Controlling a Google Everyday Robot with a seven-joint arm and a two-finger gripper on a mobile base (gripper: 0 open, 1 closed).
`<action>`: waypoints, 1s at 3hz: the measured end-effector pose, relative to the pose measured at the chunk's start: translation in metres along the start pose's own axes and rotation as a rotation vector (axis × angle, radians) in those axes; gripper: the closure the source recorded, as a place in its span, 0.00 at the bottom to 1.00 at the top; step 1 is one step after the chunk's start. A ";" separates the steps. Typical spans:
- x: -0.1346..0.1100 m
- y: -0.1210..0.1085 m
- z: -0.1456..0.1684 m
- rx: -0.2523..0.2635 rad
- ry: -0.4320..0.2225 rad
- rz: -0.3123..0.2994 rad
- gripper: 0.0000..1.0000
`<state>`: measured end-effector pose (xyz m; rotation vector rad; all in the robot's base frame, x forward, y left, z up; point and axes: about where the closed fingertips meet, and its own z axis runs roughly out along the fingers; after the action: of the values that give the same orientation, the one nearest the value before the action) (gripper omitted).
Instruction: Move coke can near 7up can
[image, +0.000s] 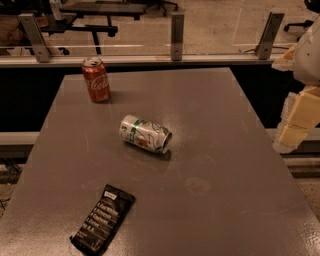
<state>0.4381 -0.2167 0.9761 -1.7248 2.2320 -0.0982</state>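
The coke can (96, 80), red with white script and a silver top, stands upright at the far left of the grey table (210, 200). The 7up can (145, 133), white with green markings and a small red spot, lies on its side near the table's middle, its open end toward the right. My gripper (293, 131) hangs at the right edge of the view, beyond the table's right side, far from both cans and holding nothing that I can see.
A black snack bar wrapper (103, 220) lies flat near the front left of the table. A glass railing with metal posts (177, 30) runs behind the far edge. Office desks and chairs stand beyond it.
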 end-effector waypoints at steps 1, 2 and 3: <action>0.000 0.000 0.000 0.000 0.000 0.000 0.00; -0.014 -0.007 0.004 -0.031 -0.020 -0.008 0.00; -0.054 -0.029 0.017 -0.053 -0.085 -0.028 0.00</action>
<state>0.4824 -0.1711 0.9779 -1.7543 2.1682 0.0275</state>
